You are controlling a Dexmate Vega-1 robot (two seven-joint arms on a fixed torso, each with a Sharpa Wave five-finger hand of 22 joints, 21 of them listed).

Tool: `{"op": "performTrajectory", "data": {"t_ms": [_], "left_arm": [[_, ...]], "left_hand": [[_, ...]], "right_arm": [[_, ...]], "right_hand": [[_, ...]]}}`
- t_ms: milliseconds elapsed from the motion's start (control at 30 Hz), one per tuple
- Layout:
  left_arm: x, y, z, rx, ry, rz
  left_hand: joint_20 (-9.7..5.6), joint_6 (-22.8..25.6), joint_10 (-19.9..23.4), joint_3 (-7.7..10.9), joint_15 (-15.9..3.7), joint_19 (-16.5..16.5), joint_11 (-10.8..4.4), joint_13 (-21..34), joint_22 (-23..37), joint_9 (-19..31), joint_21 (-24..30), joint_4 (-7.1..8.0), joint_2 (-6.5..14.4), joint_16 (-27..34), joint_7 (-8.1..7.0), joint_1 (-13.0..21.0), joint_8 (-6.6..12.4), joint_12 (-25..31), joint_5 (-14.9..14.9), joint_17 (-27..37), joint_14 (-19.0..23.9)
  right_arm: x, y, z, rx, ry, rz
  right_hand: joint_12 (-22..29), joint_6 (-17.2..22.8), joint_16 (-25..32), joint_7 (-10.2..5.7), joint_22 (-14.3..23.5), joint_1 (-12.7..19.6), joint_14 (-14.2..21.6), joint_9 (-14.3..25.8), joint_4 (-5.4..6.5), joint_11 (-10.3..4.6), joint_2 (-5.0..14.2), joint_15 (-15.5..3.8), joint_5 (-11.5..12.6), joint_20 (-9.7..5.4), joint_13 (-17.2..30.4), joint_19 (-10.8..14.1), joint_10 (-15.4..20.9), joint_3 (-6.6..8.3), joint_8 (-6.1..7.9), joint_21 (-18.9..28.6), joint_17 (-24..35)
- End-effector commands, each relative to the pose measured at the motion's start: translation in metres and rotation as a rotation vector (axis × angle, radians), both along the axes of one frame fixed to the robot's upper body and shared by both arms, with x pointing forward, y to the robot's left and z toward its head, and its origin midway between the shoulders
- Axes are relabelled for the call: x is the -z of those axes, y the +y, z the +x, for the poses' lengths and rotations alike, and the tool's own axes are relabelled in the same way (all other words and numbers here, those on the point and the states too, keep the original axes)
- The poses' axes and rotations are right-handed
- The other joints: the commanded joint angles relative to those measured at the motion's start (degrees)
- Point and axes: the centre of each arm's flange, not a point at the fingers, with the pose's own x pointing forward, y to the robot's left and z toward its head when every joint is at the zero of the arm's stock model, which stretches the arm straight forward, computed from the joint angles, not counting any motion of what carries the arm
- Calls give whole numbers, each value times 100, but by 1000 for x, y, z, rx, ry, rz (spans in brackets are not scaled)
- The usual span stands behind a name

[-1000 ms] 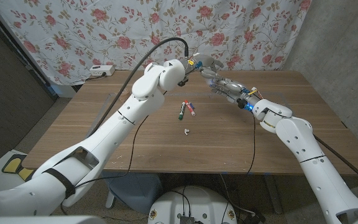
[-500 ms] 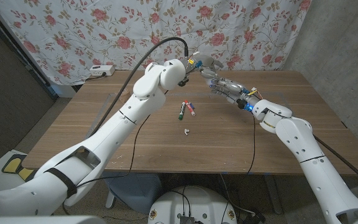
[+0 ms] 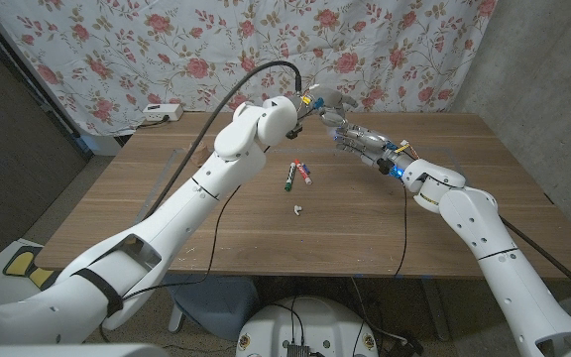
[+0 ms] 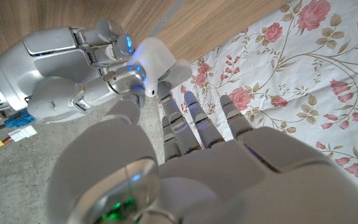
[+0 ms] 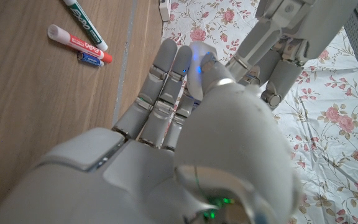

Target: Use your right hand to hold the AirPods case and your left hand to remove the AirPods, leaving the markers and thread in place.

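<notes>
My right hand [image 3: 357,140] is raised over the table's far middle and grips the white AirPods case [image 4: 156,57], which glows blue at its edge [image 5: 201,53]. My left hand [image 3: 325,103] hovers right beside it, its thumb tip [image 4: 129,111] against the case and its other fingers half-curled. Whether it pinches an earbud is hidden. A small white earbud-like piece [image 3: 296,208] lies on the table. A green marker [image 3: 289,177], a red marker [image 3: 307,175] and a small blue thread spool [image 5: 92,59] lie together below the hands.
The wooden table [image 3: 200,233] stands in front of a floral curtain [image 3: 117,50]. A white power strip [image 3: 162,112] sits past its far left corner. A black cable [image 3: 400,228] hangs from my right wrist across the table.
My left arm has edged slightly to the right. Both hands stay together at the case, and the markers and white piece have not moved.
</notes>
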Motion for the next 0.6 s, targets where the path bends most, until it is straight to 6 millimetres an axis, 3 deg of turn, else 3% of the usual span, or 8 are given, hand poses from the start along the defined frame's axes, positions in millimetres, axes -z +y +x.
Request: {"op": "performTrajectory", "data": {"t_ms": [33,233,600], "left_arm": [[3,1,-2,26,-58,-54],[2,2,-3,42,-66,-65],[0,4,-4,46,-78,-75]], "left_hand": [[-21,-27,-46,-16,-21,85,10,782,9,17,-1,7,8,92,-5,254,-3,150,39,104,104],[-17,34,-117,-131,-96,219,17,1418,10,34,15,22,-1,404,6,977,27,730,48,526,280],[-36,71,-180,-249,-127,282,15,1726,14,42,22,41,-20,546,-3,1261,20,1010,43,753,291]], "right_arm": [[1,-1,1,2,4,3],[0,-1,2,2,3,1],[-1,0,1,2,1,0]], "right_hand": [[50,4,-22,-17,-6,9,23,4,3,-171,66,-605,30,-555,620,-29,208,7,23,29,5],[48,7,-25,-14,-6,9,20,4,3,-162,65,-605,31,-553,619,-35,211,7,24,37,7],[45,8,-27,-17,-7,10,19,4,2,-169,64,-605,30,-552,619,-45,217,9,24,53,12]]}}
